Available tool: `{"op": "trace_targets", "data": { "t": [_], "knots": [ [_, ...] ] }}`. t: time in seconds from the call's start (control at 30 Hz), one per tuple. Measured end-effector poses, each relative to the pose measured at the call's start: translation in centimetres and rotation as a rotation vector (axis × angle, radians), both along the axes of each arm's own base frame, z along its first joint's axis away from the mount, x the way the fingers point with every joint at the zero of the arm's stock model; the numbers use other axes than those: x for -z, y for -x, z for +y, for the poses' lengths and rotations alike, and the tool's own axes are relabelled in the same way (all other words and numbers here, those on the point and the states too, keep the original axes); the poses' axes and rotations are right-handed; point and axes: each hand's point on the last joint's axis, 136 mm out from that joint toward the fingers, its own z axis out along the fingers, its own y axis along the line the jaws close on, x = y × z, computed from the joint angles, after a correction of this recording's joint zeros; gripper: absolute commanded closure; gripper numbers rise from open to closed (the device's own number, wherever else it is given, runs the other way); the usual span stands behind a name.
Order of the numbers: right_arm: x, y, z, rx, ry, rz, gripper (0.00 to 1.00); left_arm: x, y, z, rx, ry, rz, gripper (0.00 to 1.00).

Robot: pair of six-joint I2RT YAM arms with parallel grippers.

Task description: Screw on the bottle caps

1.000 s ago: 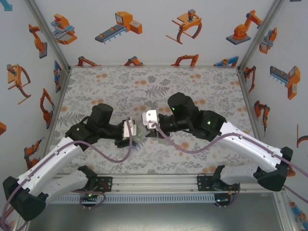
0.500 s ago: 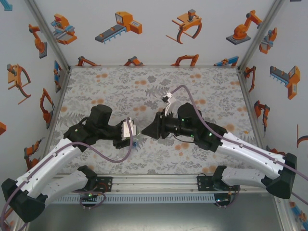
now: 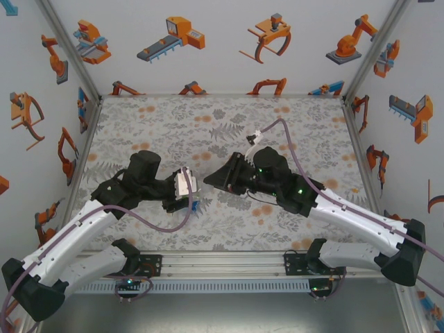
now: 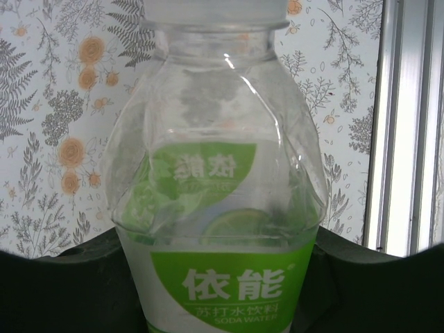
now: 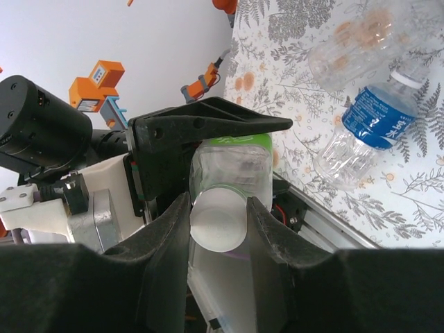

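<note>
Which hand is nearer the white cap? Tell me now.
Right. The right hand is closed around the cap; the left hand grips the green-label bottle lower down, on its body.

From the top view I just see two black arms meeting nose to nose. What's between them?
Observer: A green bottle, clamped by the left gripper.
Visitor: And the right one?
Observer: The right gripper pinches a white cap on that bottle's mouth.
Visitor: Any other bottles?
Observer: Two lie on the table: a blue bottle and a clear bottle.
</note>
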Motion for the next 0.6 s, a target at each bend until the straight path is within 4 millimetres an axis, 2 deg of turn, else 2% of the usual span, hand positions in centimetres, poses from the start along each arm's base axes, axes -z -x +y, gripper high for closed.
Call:
{"op": "trace_targets", "data": {
  "t": [0.07,0.1,0.2,0.33,0.47,0.6],
  "knots": [
    [-0.4,0.0,0.2,-0.025,0.012,-0.062,0.49,-0.3,0.0,-0.2,0.01,0.014,-0.006,1.0],
    [-0.5,0.1,0.2,-0.04,0.024,-0.092,0.48,-0.5,0.1,-0.4,0.019,0.025,-0.011,1.0],
    [-1.5,0.4,0.4,-0.1,0.063,-0.217,0.47,-1.0,0.3,-0.8,0.041,0.05,-0.018,1.0],
    [-4.1,1.2,0.3,-0.194,0.112,-0.45,0.48,-1.3,0.4,-1.1,0.055,0.065,-0.018,1.0],
    [-7.0,2.8,-0.2,-0.308,0.146,-0.722,0.49,-1.1,0.6,-1.3,0.072,0.068,-0.003,1.0],
    [-8.5,5.0,-0.2,-0.479,0.204,-0.959,0.51,-0.9,1.0,-1.5,0.097,0.07,0.013,1.0]
  ]
}}
